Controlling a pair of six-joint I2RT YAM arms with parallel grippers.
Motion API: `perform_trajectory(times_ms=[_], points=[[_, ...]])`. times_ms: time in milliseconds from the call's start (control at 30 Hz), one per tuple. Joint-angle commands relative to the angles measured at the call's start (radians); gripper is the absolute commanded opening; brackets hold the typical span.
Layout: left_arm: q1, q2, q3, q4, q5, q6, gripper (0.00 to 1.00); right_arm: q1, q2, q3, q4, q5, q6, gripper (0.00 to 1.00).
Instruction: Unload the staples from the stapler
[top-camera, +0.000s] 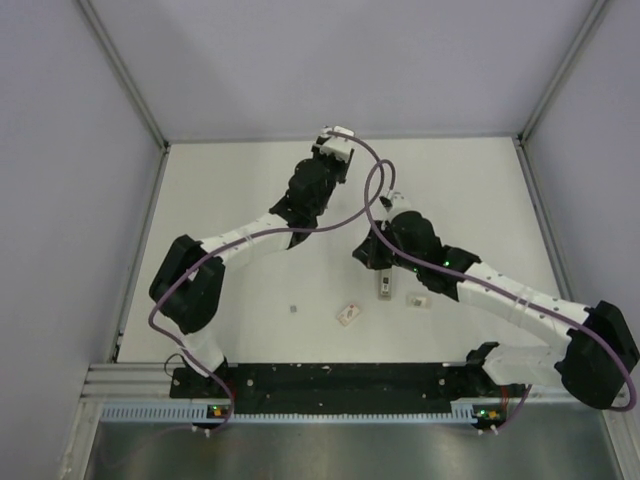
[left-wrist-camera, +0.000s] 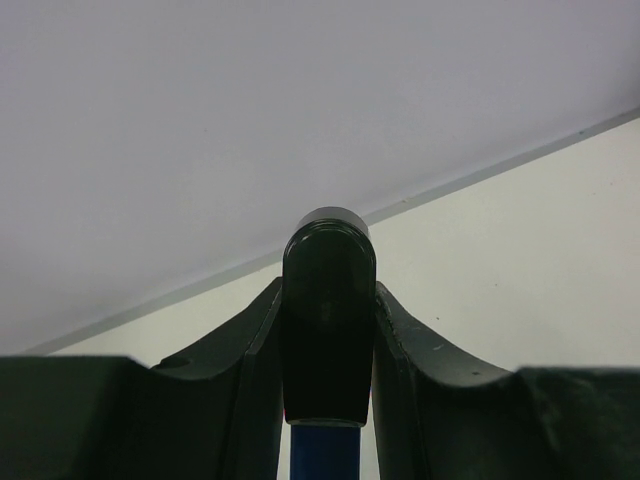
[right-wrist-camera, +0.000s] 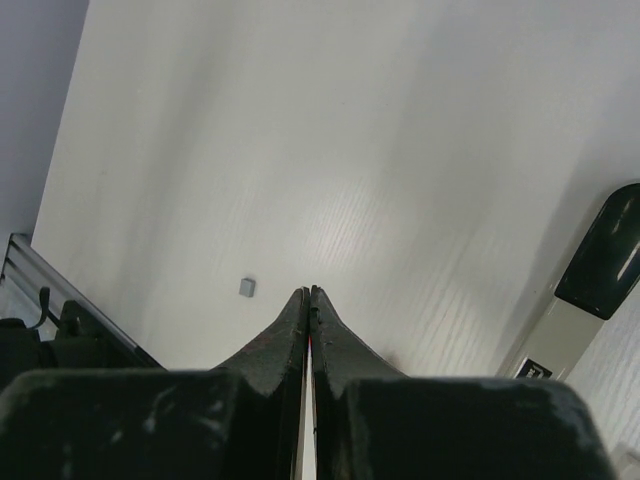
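My left gripper (top-camera: 335, 152) is raised near the back wall and shut on a black and blue stapler (left-wrist-camera: 328, 330), whose rounded black end sticks out past the fingertips. In the top view that stapler is hidden by the gripper. My right gripper (right-wrist-camera: 310, 290) is shut with nothing between its fingers and hovers over the middle of the table (top-camera: 470, 190). The staples (right-wrist-camera: 246, 287) are a tiny grey speck on the table, ahead and left of the right fingertips, and they also show as the staples (top-camera: 293, 309) from above. A second stapler (right-wrist-camera: 597, 270), black over pale grey, lies beside the right gripper.
Two small whitish boxes (top-camera: 348, 314) (top-camera: 417, 300) lie on the table near the front. The second stapler (top-camera: 383, 289) lies between them, just below the right gripper (top-camera: 372, 260). A black rail (top-camera: 330, 380) with the arm bases runs along the near edge. Grey walls close in three sides.
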Motion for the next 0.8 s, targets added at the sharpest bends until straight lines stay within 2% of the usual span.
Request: perform_trajectory(times_ms=[0,100,267,600,767], points=[[0.068,0.028,0.108,0.009,0.12,-0.116,0.0,0.004,-0.052,-0.007,0.003,0.013,-0.023,0.0],[0.116,0.057,0.115,-0.009,0.207,-0.199,0.0,0.004,-0.058,-0.013,0.004,0.0,-0.028,0.0],[0.143,0.072,0.054,0.009,0.262,-0.254,0.0,0.004,-0.06,-0.028,0.018,-0.034,-0.024,0.0],[0.165,0.031,-0.133,-0.005,0.322,-0.348,0.0,0.005,-0.049,-0.039,0.029,-0.048,-0.024,0.0],[0.168,0.011,-0.147,-0.109,0.329,-0.355,0.0,0.004,-0.029,-0.039,0.04,-0.062,-0.02,0.0]])
